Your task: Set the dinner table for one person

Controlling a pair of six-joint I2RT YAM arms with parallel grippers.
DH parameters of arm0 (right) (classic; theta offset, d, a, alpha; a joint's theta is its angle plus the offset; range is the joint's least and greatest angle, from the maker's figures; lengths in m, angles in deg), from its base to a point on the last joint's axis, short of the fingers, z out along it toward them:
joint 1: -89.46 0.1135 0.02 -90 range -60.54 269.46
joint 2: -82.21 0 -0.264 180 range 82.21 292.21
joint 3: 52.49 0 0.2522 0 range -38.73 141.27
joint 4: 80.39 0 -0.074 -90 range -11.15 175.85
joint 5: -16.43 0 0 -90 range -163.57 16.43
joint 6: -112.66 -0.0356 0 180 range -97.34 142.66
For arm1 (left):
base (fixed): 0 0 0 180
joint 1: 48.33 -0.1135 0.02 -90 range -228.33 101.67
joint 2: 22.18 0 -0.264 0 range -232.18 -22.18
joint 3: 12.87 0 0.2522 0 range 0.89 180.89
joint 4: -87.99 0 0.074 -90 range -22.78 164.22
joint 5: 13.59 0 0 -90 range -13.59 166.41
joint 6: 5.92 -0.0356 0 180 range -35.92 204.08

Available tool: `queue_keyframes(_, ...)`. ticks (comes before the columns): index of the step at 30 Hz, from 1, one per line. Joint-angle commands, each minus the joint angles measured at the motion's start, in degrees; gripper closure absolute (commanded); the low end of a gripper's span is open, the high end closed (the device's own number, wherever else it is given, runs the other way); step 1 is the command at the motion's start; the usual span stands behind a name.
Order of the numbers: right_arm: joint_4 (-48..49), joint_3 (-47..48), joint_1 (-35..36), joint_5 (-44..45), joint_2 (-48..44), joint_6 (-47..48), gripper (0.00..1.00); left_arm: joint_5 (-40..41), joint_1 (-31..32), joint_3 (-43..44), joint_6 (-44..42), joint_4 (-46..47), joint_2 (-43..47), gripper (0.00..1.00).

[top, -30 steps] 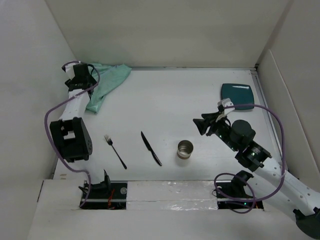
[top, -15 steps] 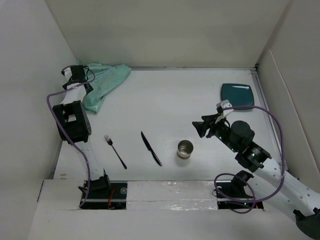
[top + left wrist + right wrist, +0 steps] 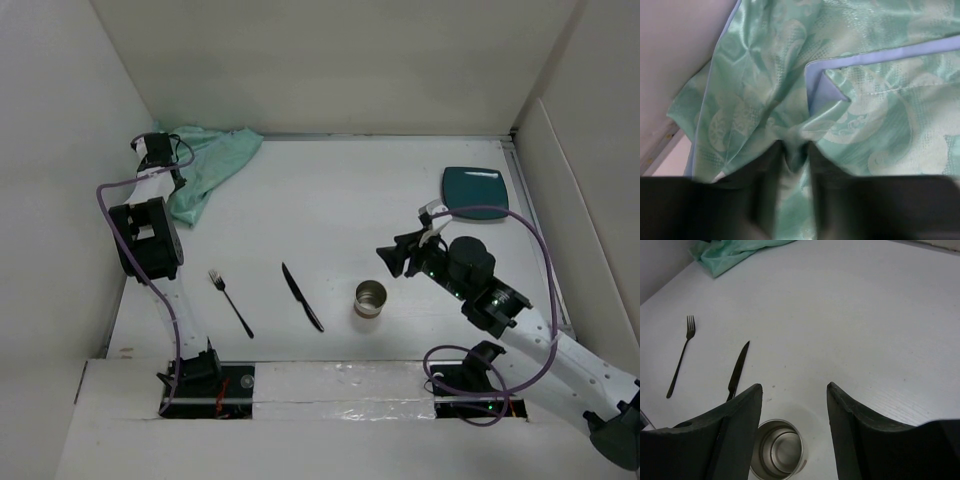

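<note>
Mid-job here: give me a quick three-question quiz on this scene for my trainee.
1. True or false: the knife lies between the fork and the cup.
2. What does the left pincer pinch? A spoon, B green cloth, C fork.
3. Fill in: the right pincer, near the cup, stands ____.
Key: 1 true; 2 B; 3 open.

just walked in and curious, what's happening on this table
The left arm's fingers pinch a fold of the mint-green cloth mat, bunched in the far left corner. The right arm's fingers hover open well above the height of the metal cup. The fork, knife and teal plate lie untouched on the white table.
</note>
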Motion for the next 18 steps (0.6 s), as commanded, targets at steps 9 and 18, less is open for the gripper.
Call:
queue_keyframes(9,5.3,0.9,0.2,-2.6,0.0,-0.1,0.41,-8.0,2.8,-1.6,0.6,4.9,6.5,1.00)
queue_keyframes(18,11.7,0.1,0.2,-1.0,4.6,-4.1,0.41,-22.8,23.7,-12.8,-7.9,16.7,23.2,1.00)
